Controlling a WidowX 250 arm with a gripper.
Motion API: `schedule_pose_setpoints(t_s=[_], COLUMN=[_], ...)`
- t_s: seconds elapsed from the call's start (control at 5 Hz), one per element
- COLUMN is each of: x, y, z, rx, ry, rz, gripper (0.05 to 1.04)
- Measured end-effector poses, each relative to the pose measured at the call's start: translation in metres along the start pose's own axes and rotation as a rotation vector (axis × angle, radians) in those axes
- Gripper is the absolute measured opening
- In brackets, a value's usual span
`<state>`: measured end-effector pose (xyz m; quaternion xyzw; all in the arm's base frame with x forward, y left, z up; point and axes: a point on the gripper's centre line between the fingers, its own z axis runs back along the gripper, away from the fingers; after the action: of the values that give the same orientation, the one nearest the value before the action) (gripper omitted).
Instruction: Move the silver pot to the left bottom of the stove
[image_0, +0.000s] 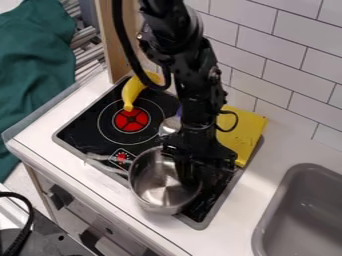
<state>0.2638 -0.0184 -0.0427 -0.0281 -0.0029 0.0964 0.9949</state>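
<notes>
The black gripper (190, 172) hangs down over the right part of the stove, at the right side of the silver pot's opening. Its lower end overlaps the pot's right rim and inside, and whether it holds the rim cannot be told. The silver pot (157, 185) stands upright at the front edge of the black stove (83, 130), front right of the red burner mark. Its handle (103, 162) points left, over the stove's front edge. The arm covers much of the stove's right side.
A yellow banana (133, 91) lies at the stove's back left. Behind the arm is a yellow block-like object (244, 131), with a small silvery item (170, 125) left of the arm. A grey sink (300, 215) is at right, a tiled wall (287, 75) behind.
</notes>
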Motion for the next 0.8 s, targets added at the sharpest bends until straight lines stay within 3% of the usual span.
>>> schedule_pose_setpoints(t_s=[0.2,0.4,0.6,0.8], x=[-0.001,0.004,0.014,0.029], y=[-0.003,-0.003,0.010,0.057], z=[0.000,0.019,0.054,0.093], rx=[0.030,0.037,0.028,0.008], ry=[-0.001,-0.061,-0.174,-0.286], rz=[-0.087,-0.131,-0.003,0.240], gripper=[0.194,0.079,0.060,0.060])
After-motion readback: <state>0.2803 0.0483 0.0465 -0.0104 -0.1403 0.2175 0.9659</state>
